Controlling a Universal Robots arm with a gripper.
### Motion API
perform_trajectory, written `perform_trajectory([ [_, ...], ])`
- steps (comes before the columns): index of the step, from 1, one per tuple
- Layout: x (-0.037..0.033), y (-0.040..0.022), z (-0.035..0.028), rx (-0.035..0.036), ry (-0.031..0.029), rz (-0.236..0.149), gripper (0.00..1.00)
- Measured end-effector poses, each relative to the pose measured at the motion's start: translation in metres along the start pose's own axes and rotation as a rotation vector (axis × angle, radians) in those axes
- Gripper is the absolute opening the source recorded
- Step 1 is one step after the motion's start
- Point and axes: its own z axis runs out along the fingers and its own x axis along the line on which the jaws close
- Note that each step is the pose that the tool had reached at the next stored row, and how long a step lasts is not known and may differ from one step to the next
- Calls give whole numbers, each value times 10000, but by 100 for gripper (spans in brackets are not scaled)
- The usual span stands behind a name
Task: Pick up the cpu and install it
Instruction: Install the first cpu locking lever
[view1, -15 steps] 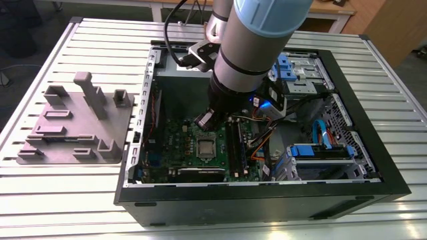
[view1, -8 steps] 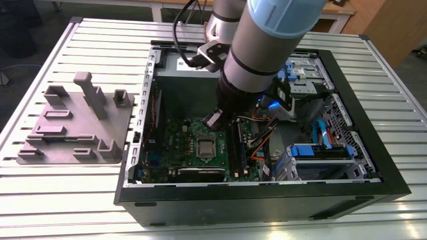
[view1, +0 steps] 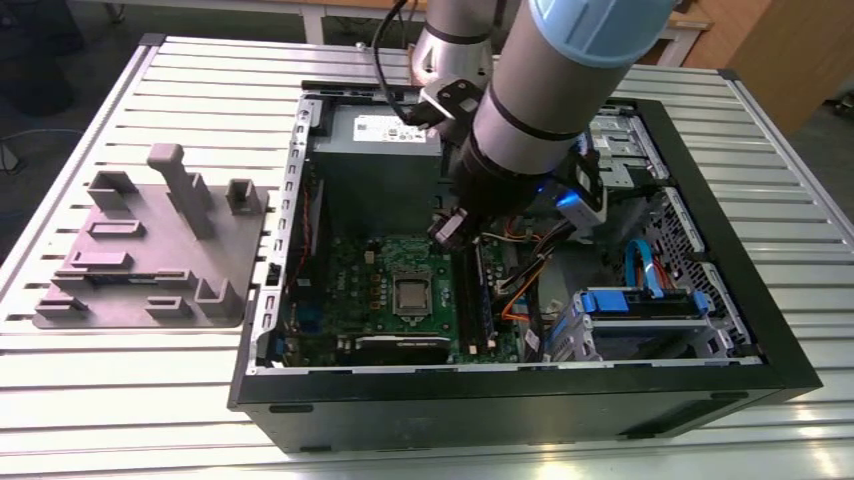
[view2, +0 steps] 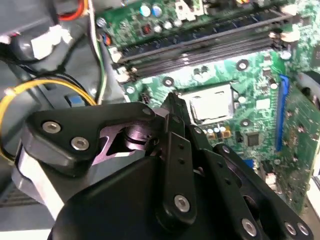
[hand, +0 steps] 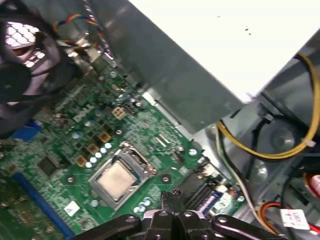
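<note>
One cpu (hand: 116, 178) is seen seated in the socket (view1: 411, 291) of the motherboard (view1: 350, 290), presumably already installed. One gripper (view2: 172, 102) is held above the board, at about 1 o'clock from the socket in the exterior view. Its fingers appear pressed together on nothing, though the tips are partly hidden.

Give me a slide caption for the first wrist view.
Robot claw poised above the green motherboard, with the cpu already seated in its socket.
</note>
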Motion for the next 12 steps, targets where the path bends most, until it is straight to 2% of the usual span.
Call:
perform_trajectory([
  [3, -63, 19, 10, 0, 0, 1, 11],
  [8, -130, 77, 45, 5, -2, 1, 11],
  [12, -145, 103, 96, -3, -25, -3, 11],
])
